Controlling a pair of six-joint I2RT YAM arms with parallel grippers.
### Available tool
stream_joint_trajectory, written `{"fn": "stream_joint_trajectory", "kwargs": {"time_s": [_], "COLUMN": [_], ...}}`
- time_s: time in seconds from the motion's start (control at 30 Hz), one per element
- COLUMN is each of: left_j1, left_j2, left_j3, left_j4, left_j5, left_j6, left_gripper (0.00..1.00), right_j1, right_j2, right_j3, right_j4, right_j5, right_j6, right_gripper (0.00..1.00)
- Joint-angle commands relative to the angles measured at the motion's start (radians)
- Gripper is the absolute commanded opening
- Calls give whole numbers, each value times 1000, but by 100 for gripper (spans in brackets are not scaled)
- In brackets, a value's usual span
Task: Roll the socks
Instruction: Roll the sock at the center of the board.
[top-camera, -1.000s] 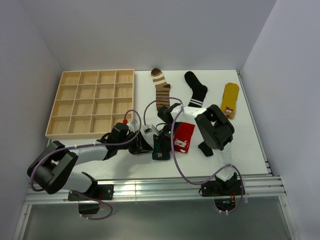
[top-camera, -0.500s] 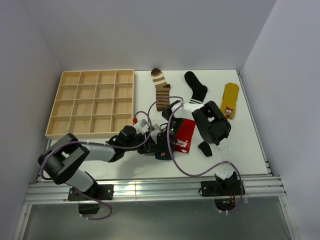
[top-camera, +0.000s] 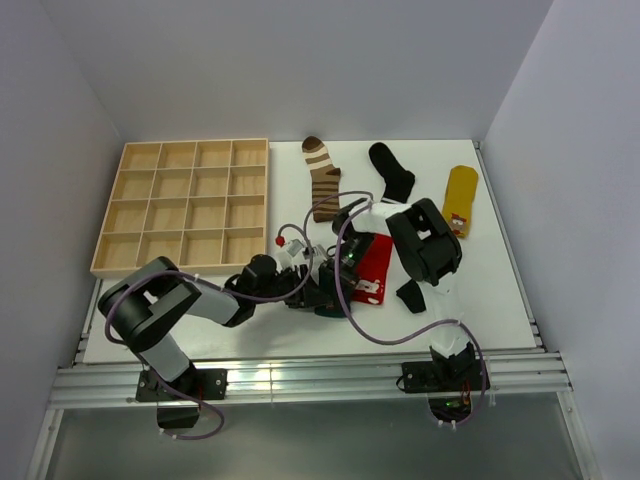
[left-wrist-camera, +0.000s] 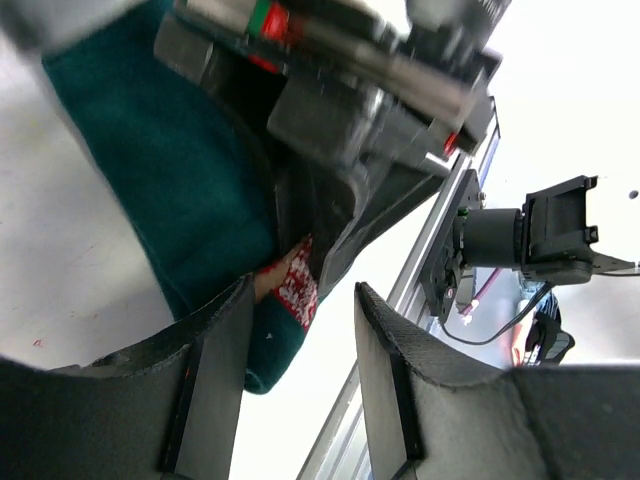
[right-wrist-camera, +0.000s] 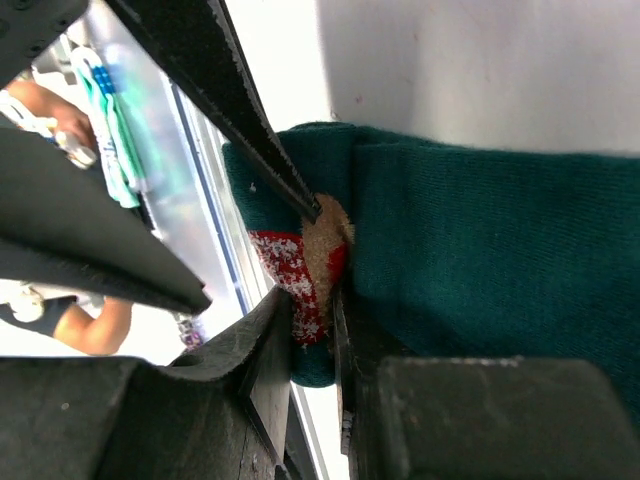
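The dark teal sock (top-camera: 326, 308) lies near the table's front, partly folded, with its red cartoon patch (left-wrist-camera: 298, 293) at the edge. My right gripper (right-wrist-camera: 312, 300) is shut on that folded edge of the teal sock (right-wrist-camera: 480, 230); it reaches down over the sock in the top view (top-camera: 338, 283). My left gripper (left-wrist-camera: 302, 300) is open, with the teal sock (left-wrist-camera: 180, 180) just beyond its left finger, and sits beside the right one in the top view (top-camera: 314, 290). The red sock (top-camera: 372, 268) lies right of them.
The brown-cream striped sock (top-camera: 322, 180), the black sock with white bands (top-camera: 393, 172) and the yellow sock (top-camera: 460, 200) lie at the back. A plain black sock (top-camera: 410, 297) lies by the right arm. A wooden compartment tray (top-camera: 185, 205) stands at the left. The front rail (top-camera: 300, 375) is close.
My left arm has stretched to the right, bringing its gripper up against the teal sock. My right gripper has shifted slightly on the sock, which is now more bunched.
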Motion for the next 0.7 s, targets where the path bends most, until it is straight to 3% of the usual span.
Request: {"fn": "stream_joint_trajectory", "kwargs": {"time_s": [0.0, 0.4, 0.67], "left_j1": [-15, -35, -55], "left_j2": [27, 118, 107], "left_j3": [-4, 13, 34], "left_j4": [86, 124, 28], "left_j5": [32, 38, 21], "left_j6": [1, -27, 35], "left_gripper": [49, 47, 50], "right_j1": [-25, -82, -97], "right_j2": [26, 69, 78], "right_j3": [24, 34, 31], "right_j4": [-13, -54, -43], "right_j5": [6, -33, -29], "right_j6": [-22, -42, -32], "right_gripper": [7, 6, 6]}}
